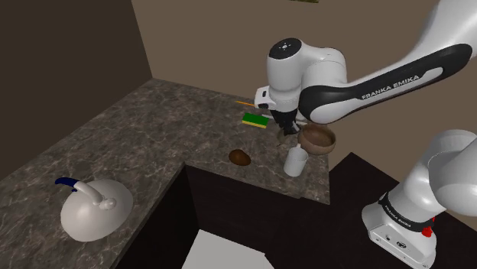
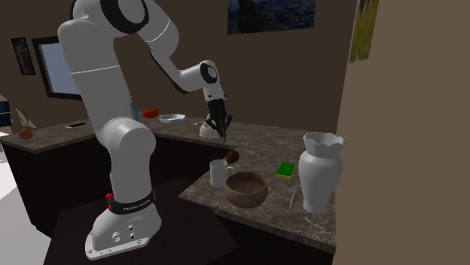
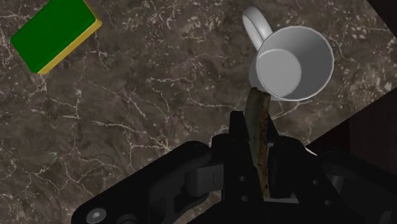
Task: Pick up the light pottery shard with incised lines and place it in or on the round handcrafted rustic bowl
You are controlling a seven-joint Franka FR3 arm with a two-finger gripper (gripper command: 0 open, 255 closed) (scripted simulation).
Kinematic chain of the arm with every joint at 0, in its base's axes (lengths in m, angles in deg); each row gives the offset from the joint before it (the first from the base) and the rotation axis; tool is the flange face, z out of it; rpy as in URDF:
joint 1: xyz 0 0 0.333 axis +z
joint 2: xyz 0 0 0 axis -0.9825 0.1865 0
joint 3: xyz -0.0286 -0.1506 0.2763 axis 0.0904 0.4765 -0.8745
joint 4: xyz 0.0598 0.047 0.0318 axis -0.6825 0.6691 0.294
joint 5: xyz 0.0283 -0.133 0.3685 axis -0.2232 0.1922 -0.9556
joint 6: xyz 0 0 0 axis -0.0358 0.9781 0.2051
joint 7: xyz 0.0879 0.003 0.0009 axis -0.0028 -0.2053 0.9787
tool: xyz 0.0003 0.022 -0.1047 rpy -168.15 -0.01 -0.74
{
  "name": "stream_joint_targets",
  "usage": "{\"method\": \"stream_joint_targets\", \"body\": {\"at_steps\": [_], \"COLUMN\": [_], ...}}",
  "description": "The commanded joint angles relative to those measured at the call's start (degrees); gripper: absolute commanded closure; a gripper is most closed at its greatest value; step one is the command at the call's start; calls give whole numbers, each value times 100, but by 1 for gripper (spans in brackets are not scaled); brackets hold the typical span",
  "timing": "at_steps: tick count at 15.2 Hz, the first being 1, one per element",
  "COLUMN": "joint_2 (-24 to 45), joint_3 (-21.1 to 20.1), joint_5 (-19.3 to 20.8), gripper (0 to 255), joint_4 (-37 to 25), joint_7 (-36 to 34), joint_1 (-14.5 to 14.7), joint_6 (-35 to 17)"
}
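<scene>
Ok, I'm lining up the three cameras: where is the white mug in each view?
Shoulder view: the white mug stands by the counter edge, just below the brown bowl.
Second exterior view: the mug is left of the bowl, at the counter's corner.
Wrist view: the mug lies just beyond the shard.
Shared landmark: the green block.

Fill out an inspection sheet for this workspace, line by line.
Surface: dark marbled counter.
Job's things: brown shard clasped in the pincer; brown bowl standing on the counter near its edge.
Clutter: white mug, green sponge, small brown lump, white kettle, white vase.
Pincer: shut on the shard, above the counter.
Cables: nothing seen.
Surroundings: brown walls, framed picture.
</scene>
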Motion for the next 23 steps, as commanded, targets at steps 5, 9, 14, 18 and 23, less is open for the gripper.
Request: {"method": "stream_joint_targets", "body": {"at_steps": [5,9,14,18,23], "joint_2": [-404,-910,-1429,-1733,-1876], "joint_3": [179,559,1079,1525,1979], "joint_5": [-38,96,365,638,947], "gripper": [255,255,255,255,255], "joint_4": [123,594,1035,1261,1416], "joint_7": [371,893,1560,2106,2609], "joint_1": [-90,-314,-642,-944,-1263], "joint_6": [170,22,-140,-270,-493]}}
